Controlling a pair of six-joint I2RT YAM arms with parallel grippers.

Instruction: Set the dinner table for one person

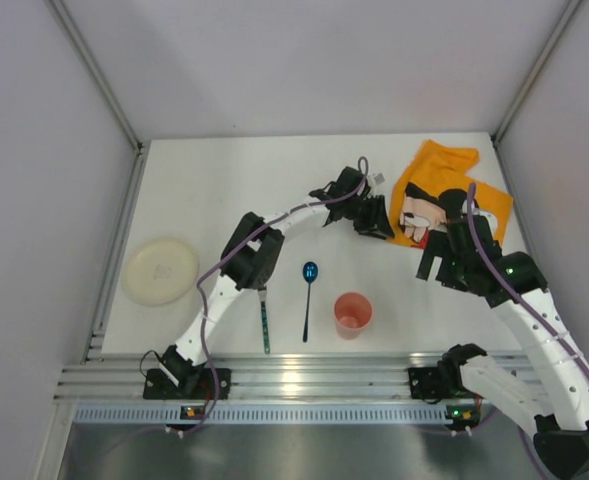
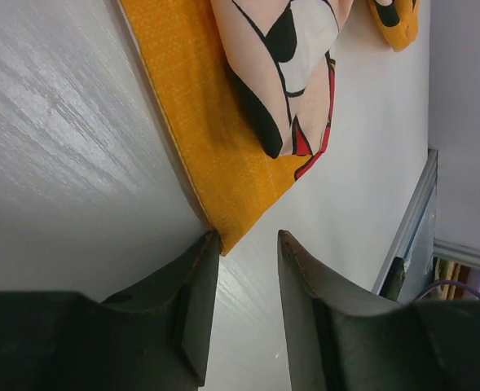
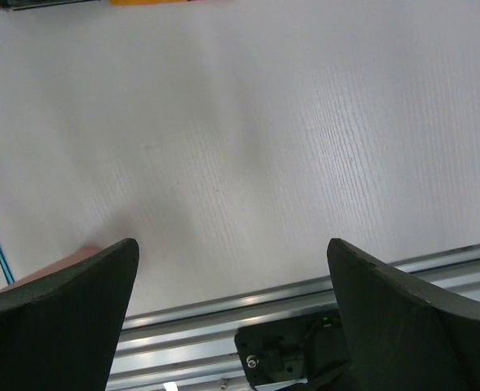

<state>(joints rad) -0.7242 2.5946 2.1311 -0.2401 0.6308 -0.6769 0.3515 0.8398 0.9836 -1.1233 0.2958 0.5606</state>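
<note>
The white dinner table [image 1: 234, 180] carries an orange placemat [image 1: 444, 195] printed with a cartoon mouse, lying crumpled at the back right. My left gripper [image 1: 377, 226] is at the placemat's near left corner. In the left wrist view the jaws [image 2: 248, 240] stand a little apart, low over the table, and the cloth's orange corner [image 2: 223, 220] touches the left fingertip [image 2: 207, 252] without being pinched. My right gripper [image 1: 439, 268] hovers just in front of the placemat. It is wide open and empty [image 3: 231, 248] over bare tabletop [image 3: 248, 122].
A cream plate [image 1: 160, 270] lies at the left. A green-handled utensil [image 1: 265, 322], a dark spoon with a blue bowl [image 1: 308, 295] and a pink cup [image 1: 353, 314] stand near the front; the cup also shows in the right wrist view [image 3: 52, 262]. The ribbed rail [image 1: 304, 380] runs along the near edge.
</note>
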